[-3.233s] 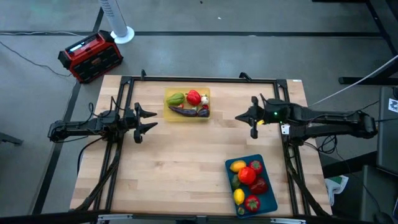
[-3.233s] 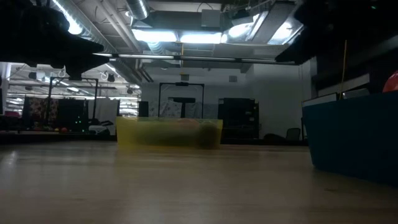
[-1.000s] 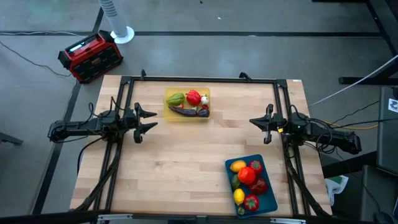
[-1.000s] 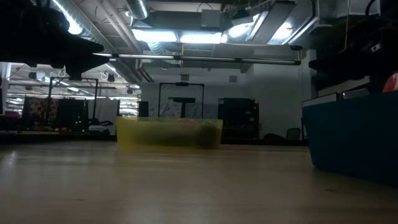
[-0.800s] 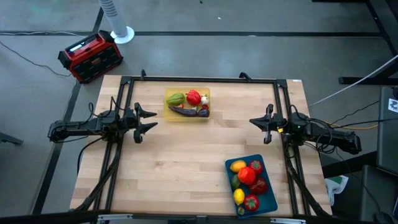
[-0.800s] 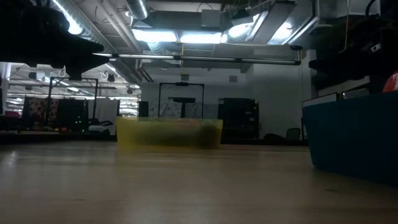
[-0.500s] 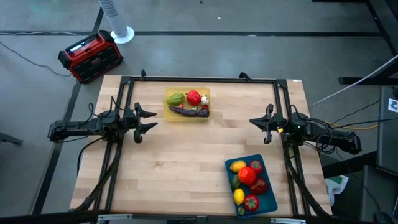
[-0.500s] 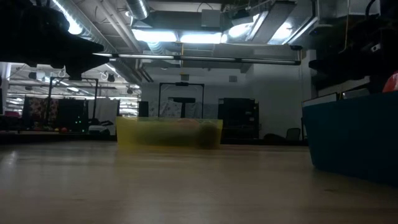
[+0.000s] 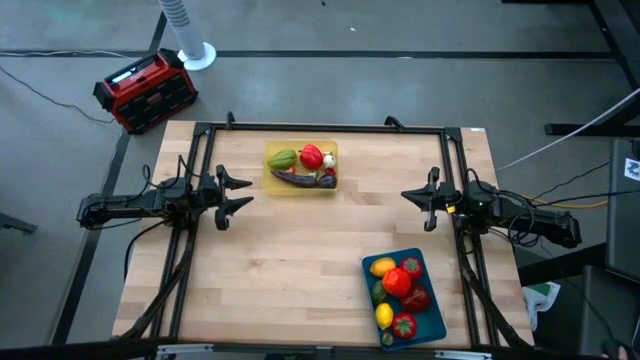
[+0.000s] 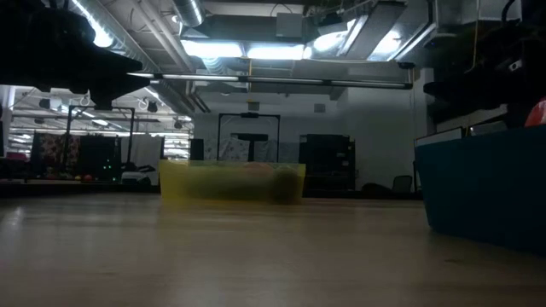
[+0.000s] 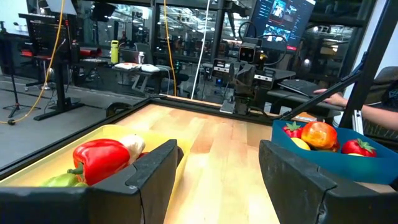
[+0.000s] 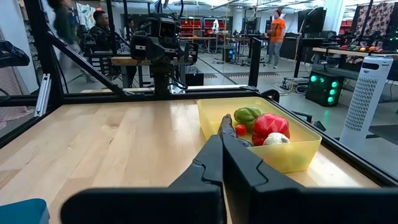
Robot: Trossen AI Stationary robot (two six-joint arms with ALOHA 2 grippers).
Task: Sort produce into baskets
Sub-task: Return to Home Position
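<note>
The translucent yellow basket (image 9: 267, 170) stands at the table's far middle and holds a green pepper (image 9: 282, 159), a red pepper (image 9: 312, 156), a white garlic (image 9: 328, 160) and a purple eggplant (image 9: 295, 178). The teal-blue basket (image 9: 432, 310) stands near the front right with an orange fruit (image 9: 382, 267), a red tomato (image 9: 397, 281) and a yellow lemon (image 9: 384, 315). My left gripper (image 9: 247, 193) hovers open at the table's left edge with nothing between its fingers. My right gripper (image 9: 404, 195) hovers shut at the right edge, pointing level toward the middle.
Black frame rails (image 9: 320, 127) run along the table's far, left and right sides. Bare wood (image 9: 290, 260) lies between the two baskets. A red-and-black box (image 9: 146, 90) and a white fan (image 9: 190, 40) stand on the floor beyond the far left corner. People (image 12: 277, 37) show in the room beyond.
</note>
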